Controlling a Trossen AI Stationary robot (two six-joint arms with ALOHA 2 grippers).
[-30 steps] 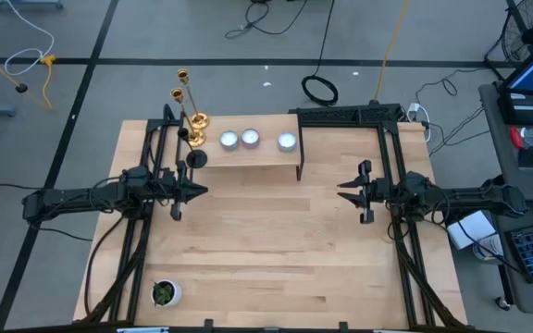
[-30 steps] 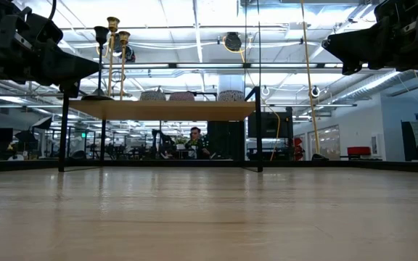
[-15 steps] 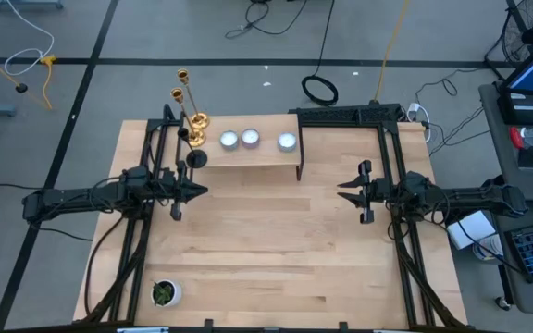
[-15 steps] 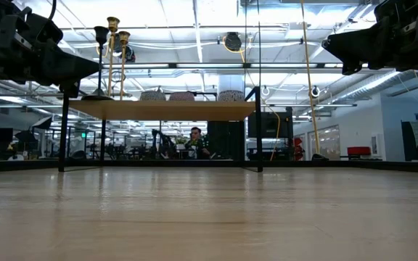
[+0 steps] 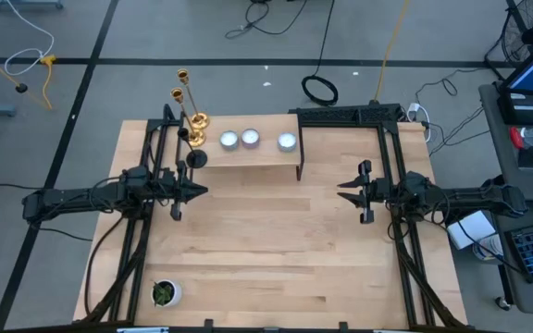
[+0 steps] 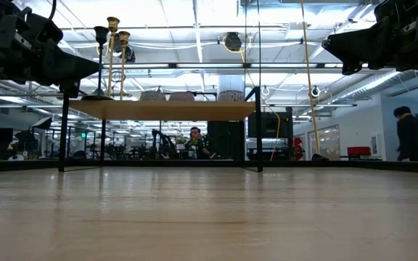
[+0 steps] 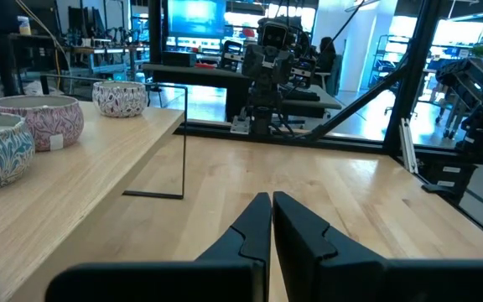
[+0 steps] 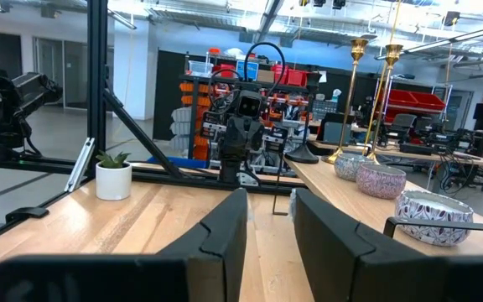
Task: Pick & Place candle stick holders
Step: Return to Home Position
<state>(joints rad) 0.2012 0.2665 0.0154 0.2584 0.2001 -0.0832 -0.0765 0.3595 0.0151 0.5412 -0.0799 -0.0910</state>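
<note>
Nearest the front edge of the table, the small green plant is sitting in its white pot, well apart from everything else and not part of the job. Mid-table, both arms are hanging level above the bare wood, facing each other. The left gripper is showing its fingers pressed together with nothing between them. The right gripper is holding its fingers parted by a clear gap, also empty. Farther back, the shelf is carrying every task piece. The two gold candlesticks are standing upright at its left end, with the black candlestick just beside them, and the three tealight cups are sitting in a row along the top, apart from one another. Contents: from above, each cup is showing a pale round top; wax or lid, I cannot tell. Judgement: placing is looking finished, nothing is lying loose on the table, and only parking the arms is left. Beyond the table, a seated person and a standing person are showing in the room.
</note>
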